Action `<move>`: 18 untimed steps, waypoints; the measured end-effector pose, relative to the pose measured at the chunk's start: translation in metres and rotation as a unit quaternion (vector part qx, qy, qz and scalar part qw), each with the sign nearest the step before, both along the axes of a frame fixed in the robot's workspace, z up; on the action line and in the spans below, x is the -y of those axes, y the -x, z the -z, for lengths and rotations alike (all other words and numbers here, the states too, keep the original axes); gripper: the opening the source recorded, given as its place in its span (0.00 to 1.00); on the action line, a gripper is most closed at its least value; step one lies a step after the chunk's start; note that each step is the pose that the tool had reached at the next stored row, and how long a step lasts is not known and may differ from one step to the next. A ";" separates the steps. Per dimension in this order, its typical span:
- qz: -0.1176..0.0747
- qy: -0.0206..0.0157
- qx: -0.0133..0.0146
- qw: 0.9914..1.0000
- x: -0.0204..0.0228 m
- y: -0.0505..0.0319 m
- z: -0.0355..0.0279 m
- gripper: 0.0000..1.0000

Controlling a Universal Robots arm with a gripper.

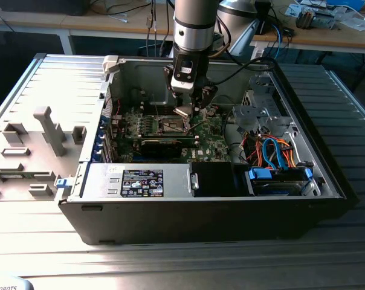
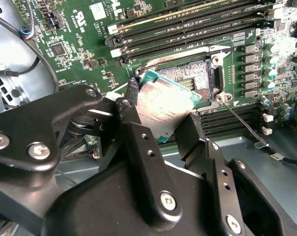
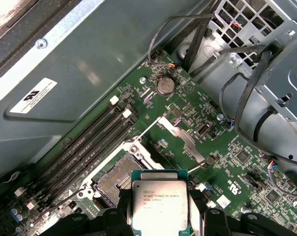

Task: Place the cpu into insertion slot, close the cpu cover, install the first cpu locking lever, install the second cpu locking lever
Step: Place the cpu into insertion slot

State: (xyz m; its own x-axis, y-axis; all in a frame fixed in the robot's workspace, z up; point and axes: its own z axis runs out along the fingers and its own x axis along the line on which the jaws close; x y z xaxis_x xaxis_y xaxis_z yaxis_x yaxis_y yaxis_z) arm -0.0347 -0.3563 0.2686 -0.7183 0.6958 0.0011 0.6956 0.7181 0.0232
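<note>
Mira: Closest to the lens in both wrist views is the hand (image 2: 161, 110). Its black fingers (image 2: 188, 135) are clamped on two opposite edges of the cpu (image 2: 165, 101).

Jon: Why by the edges?

Mira: My guess is that it keeps the metal face and the underside untouched, and lets the chip go down flat inside the socket frame.

Jon: Is it seated?

Mira: No. It hangs above the green board (image 2: 79, 29), held in the air and partly overlapping the insertion slot (image 2: 190, 78) in the second wrist view. The slot lies open just beyond it, its dark contact field showing inside the silver rim.

Jon: And the cpu cover?

Mira: In the first wrist view a silver plate (image 3: 180, 137) stands past the slot. I take that for the cover swung up, out of the chip's path. One thin locking lever (image 2: 244, 125) juts out to the side, free of its catch, which is what lets the cover stay raised.

Jon: Farther back?

Mira: Long dark memory slots (image 2: 188, 22) run alongside the socket, then comes the grey drive cage (image 3: 266, 73) with its cables. In the exterior view the arm (image 1: 194, 24) reaches straight down into the open computer case (image 1: 200, 217), which lies on its side on the ribbed metal counter (image 1: 170, 263), so the board faces up for a top-down approach.
</note>
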 end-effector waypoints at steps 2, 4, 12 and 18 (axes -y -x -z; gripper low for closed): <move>0.001 0.000 0.000 1.000 0.0000 0.0000 0.0000 0.54; 0.002 0.000 0.000 1.000 0.0000 0.0000 0.0000 0.54; 0.005 0.000 0.000 1.000 0.0000 0.0000 0.0000 0.54; 0.007 0.000 0.000 1.000 0.0000 0.0000 0.0000 0.54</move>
